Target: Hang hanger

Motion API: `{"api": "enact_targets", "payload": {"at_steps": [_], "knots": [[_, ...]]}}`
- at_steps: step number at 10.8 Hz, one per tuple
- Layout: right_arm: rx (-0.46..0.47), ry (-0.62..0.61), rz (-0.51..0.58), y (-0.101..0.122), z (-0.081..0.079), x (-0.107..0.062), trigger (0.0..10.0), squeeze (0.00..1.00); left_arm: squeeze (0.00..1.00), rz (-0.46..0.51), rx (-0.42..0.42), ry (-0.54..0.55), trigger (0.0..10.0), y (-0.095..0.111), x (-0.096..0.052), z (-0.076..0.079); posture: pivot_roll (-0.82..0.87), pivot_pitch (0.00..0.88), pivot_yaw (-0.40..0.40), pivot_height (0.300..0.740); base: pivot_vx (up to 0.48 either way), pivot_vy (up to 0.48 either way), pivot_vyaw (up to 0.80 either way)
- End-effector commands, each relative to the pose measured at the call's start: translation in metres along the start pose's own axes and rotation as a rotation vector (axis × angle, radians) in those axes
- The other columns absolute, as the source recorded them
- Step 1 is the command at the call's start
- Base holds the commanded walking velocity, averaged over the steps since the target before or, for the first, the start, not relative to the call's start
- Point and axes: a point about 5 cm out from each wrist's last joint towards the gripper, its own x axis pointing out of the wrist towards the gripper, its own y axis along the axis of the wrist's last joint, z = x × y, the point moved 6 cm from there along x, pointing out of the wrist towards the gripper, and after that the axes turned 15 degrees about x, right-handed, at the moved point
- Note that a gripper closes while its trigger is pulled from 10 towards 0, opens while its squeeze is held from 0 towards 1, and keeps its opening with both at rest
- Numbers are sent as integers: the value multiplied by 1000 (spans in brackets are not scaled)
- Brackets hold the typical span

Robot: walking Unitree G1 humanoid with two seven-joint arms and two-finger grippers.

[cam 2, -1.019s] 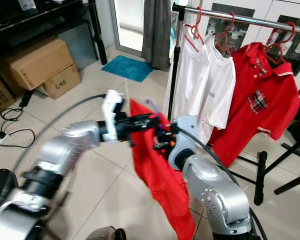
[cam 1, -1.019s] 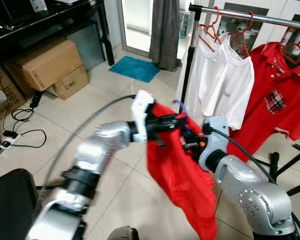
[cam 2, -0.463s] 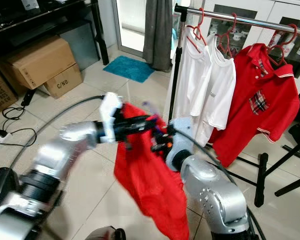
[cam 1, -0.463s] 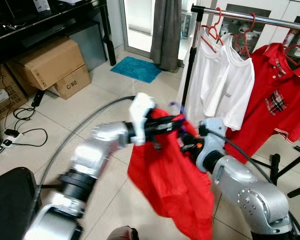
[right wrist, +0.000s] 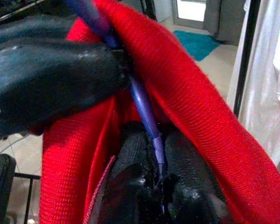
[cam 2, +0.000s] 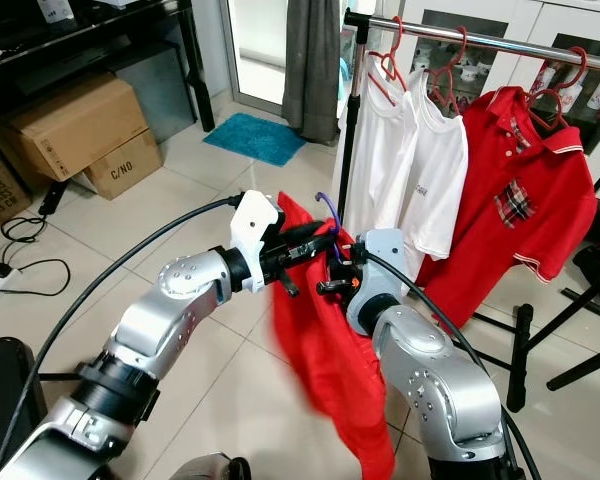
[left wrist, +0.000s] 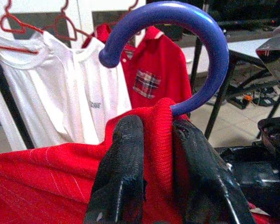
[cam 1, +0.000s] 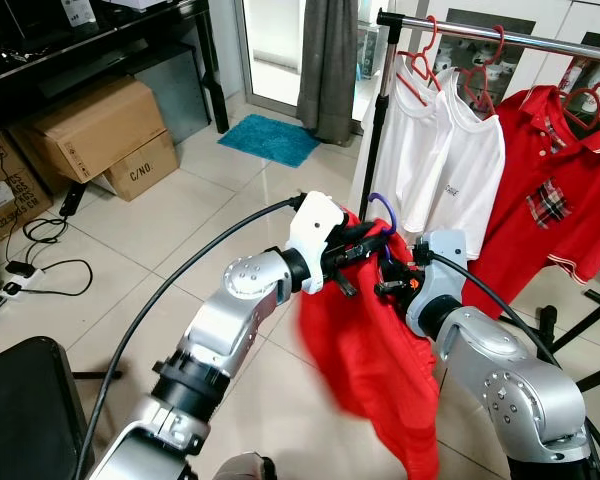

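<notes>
Left hand [left wrist: 156, 163] clamps red shirt [cam 1: 375, 370] collar below blue hanger [left wrist: 186, 42] hook; right hand [right wrist: 151, 186] pinches hanger arm.

Blue hanger [left wrist: 186, 28] seen below its hook inside red shirt [cam 1: 380, 370] collar, running down to right fingers. Shirt's lower part motion-blurred beneath both grippers. Left gripper [left wrist: 158, 140] fingertips half-wrapped in cloth; right gripper [right wrist: 151, 154] finger bases cropped.

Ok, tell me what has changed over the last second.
The left gripper turned while the red shirt stayed nearly in place, and its blue hanger hook now stands clear above the collar. The left gripper is still clamped on the collar under the hook, and the right gripper still pinches the hanger's arm. The hanging shirts have not moved.
</notes>
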Motion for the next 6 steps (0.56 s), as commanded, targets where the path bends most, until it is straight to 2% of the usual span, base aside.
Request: {"api": "enact_targets", "payload": {"at_steps": [1, 2, 3, 4, 6], "knots": [[-4, -189, 81, 17, 44, -12, 0, 0, 1000, -24, 30, 191, 10000, -6, -26, -41, 46, 0, 48, 740, 0, 0, 0], [-3, -186, 85, 19, 44, -10, 0, 0, 1000, -11, 99, 186, 10000, -4, -32, -38, 48, 0, 45, 740, 0, 0, 0], [-3, -186, 89, 20, 44, -10, 0, 0, 1000, -21, 221, 151, 10000, -8, -39, -30, 48, 0, 44, 740, 0, 0, 0], [-3, -186, 94, 21, 45, -10, 0, 0, 1000, -27, 276, 170, 10000, -13, -45, -27, 49, 5, 44, 740, 0, 0, 0], [1, -183, 103, 23, 43, -8, 0, 0, 1000, -6, 290, 235, 10000, -10, -52, -30, 48, 13, 46, 740, 0, 0, 0]]}}
